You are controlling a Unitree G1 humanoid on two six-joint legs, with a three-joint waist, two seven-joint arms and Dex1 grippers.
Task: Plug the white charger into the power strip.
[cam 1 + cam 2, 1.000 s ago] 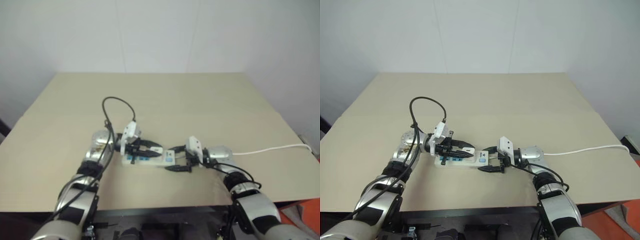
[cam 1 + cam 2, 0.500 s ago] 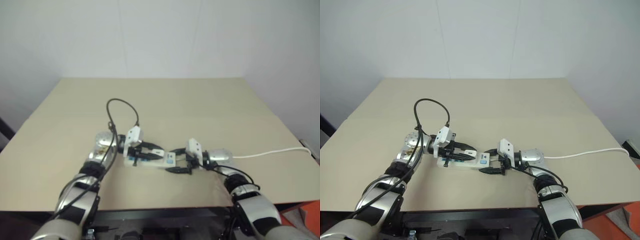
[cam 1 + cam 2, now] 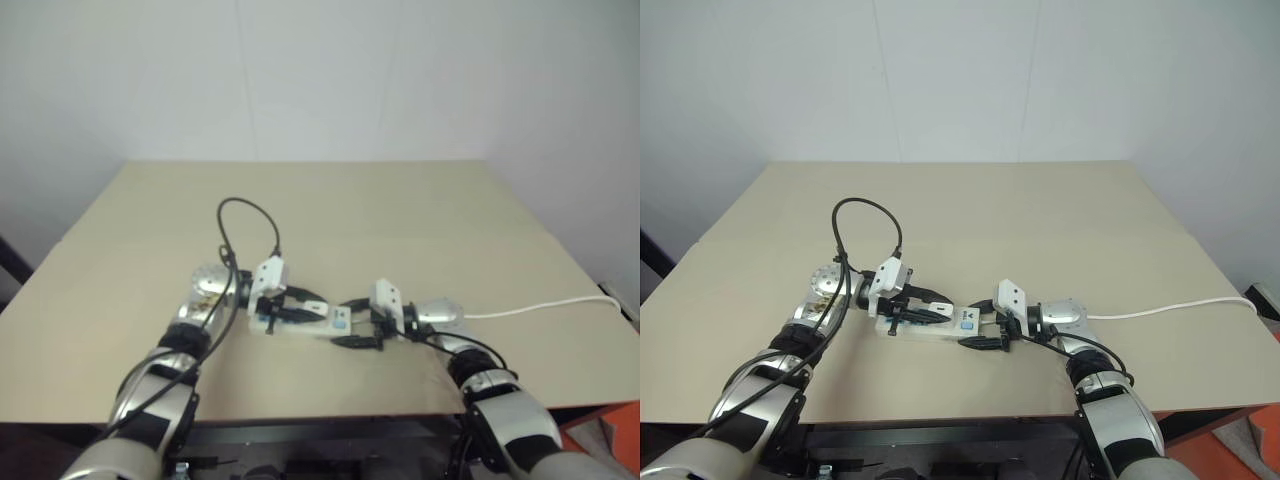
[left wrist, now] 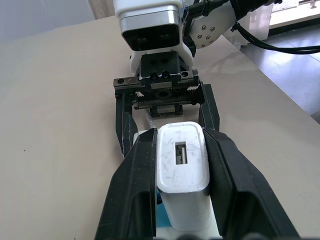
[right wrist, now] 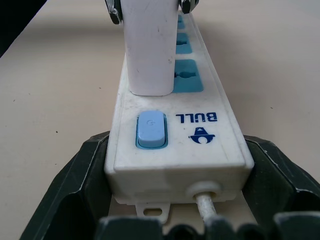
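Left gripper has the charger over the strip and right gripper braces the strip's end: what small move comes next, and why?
Probably opening the left gripper to let go of the charger. The white charger, clamped in the left gripper, already stands on the power strip at the socket nearest the blue switch, while the right gripper brackets the strip's cable end. Whether it is fully seated is unclear.

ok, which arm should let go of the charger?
Left. Its tool is shut on the white charger, standing on the power strip beside the switch. The right tool brackets the strip's cable end, steadying it.
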